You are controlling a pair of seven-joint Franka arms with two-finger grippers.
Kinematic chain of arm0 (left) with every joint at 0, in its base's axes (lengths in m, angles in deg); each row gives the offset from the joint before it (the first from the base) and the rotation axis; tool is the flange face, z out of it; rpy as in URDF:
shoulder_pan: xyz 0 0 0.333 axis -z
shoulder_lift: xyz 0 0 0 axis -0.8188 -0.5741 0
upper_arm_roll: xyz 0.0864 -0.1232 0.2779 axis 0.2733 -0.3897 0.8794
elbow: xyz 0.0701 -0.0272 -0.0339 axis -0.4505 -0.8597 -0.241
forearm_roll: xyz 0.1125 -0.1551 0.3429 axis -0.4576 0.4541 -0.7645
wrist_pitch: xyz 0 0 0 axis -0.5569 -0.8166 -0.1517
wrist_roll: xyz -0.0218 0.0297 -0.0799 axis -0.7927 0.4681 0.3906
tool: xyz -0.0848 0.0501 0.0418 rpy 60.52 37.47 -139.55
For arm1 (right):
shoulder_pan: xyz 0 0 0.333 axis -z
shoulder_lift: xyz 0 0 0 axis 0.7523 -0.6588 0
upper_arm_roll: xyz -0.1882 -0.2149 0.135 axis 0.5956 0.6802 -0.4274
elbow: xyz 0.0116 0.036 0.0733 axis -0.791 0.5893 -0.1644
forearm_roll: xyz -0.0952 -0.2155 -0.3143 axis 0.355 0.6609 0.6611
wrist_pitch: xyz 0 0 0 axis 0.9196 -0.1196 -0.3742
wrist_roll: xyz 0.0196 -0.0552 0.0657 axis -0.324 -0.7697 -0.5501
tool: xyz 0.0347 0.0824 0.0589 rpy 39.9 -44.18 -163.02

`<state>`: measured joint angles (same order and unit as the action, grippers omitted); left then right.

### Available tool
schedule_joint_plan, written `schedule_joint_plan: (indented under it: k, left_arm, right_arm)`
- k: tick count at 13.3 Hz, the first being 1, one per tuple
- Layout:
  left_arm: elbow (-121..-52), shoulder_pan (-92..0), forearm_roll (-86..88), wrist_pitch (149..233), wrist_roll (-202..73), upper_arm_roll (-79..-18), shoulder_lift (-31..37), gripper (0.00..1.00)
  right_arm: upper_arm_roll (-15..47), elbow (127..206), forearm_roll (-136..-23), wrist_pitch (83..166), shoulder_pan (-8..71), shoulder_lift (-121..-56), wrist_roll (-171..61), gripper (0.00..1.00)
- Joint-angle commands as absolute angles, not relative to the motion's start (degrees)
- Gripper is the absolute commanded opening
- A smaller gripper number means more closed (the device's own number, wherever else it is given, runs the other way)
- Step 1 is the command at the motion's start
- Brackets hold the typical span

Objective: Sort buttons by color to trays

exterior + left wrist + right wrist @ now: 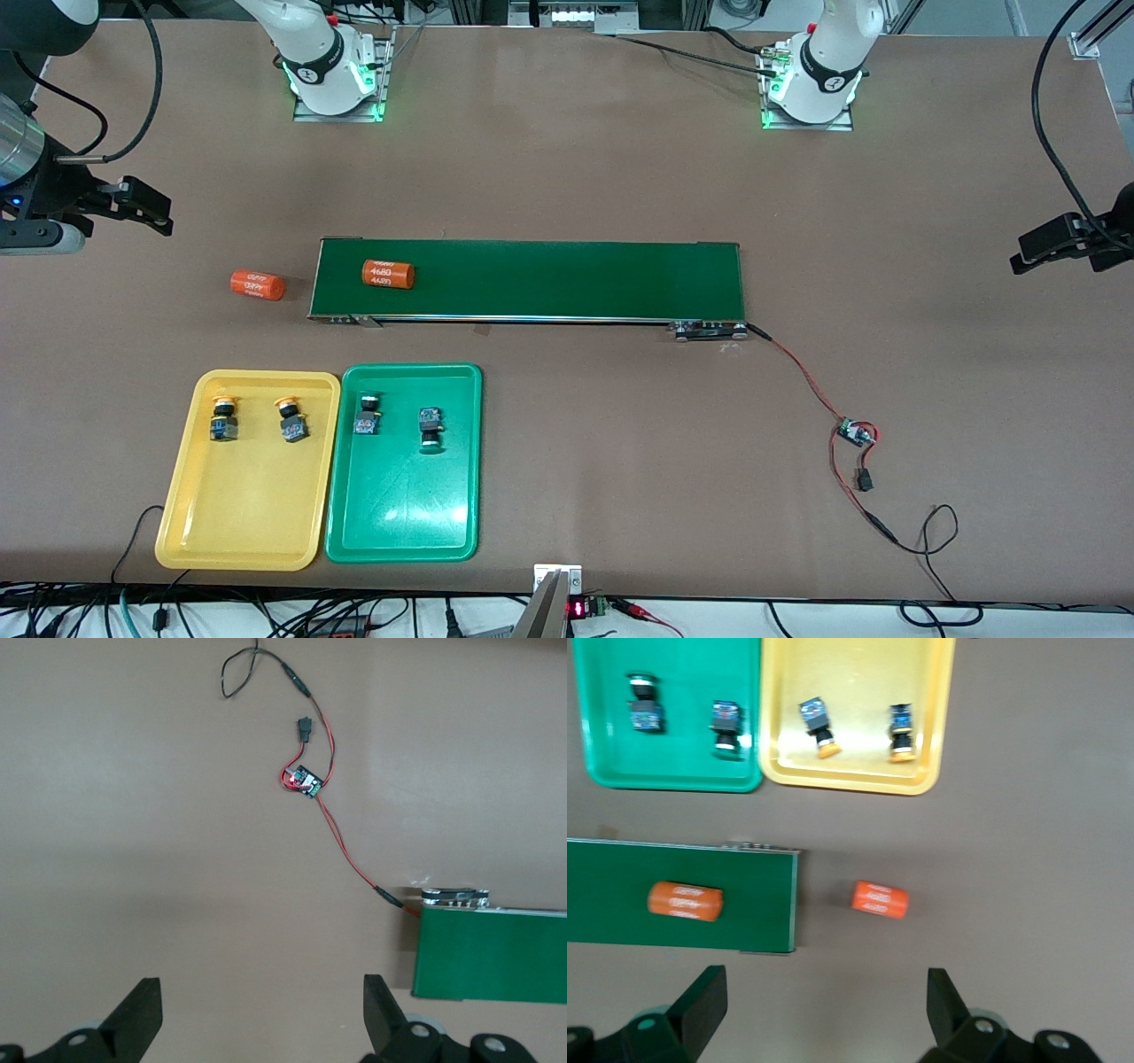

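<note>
The brown desk [620,177] carries, nearest the front camera, a shallow yellow plastic tray [239,540] holding two yellow-capped push buttons [223,420], one at three o'clock of the other. Just beside it, a green plastic tray [403,532] holds two green-capped buttons [368,415]. They look light, stiff and slippery; better to grip the square body. The left hand [261,1010] and the right hand [824,1005] wait, both open and empty, over the desk's ends.

Conveyor belt [532,279] — one orange cylinder [388,273] aboard; another [257,284] beside.

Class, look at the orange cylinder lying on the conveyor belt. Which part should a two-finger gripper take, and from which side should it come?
Grip the orange cylinder across its round middle, coming straight down from above. It lies on its side on the conveyor belt, so the fingers should straddle the curved flanks, not the flat ends; nothing crowds it there.
</note>
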<state>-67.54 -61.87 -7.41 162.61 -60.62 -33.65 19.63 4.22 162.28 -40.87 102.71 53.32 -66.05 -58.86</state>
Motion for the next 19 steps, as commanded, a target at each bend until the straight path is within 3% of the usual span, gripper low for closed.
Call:
schedule_joint_plan:
  k: [1,19]
  left_arm:
    - [-67.32,-61.82,-6.94,160.77,-61.91,-34.28,20.43,1.0]
    - [-67.94,-62.0,-6.76,162.36,-57.94,-34.46,20.69,1.0]
  right_arm:
    - [4.24,160.93,-44.94,102.43,53.28,-67.42,-58.2,1.0]
    - [4.24,160.84,-45.04,103.04,53.36,-67.42,-58.03,1.0]
